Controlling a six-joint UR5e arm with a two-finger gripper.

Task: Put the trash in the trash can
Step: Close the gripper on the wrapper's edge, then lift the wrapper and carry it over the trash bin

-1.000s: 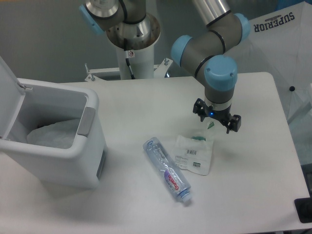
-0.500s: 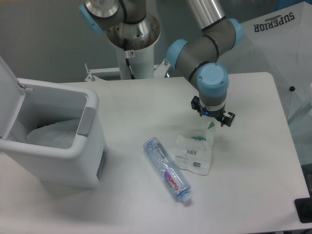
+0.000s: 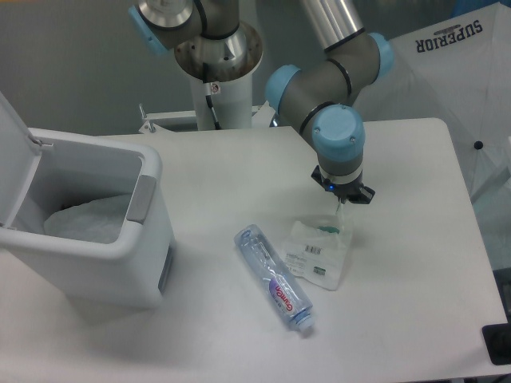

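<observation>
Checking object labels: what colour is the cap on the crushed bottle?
Blue, on the bottle at its near end, seen in the fixed camera view.

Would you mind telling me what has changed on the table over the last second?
The hand swung left and turned about its wrist, and now sits over the top right corner of the white packet. That corner appears lifted slightly, so the hand may have pinched it, though the fingers are too hidden to confirm. The bottle and the open trash can stayed where they were.
</observation>
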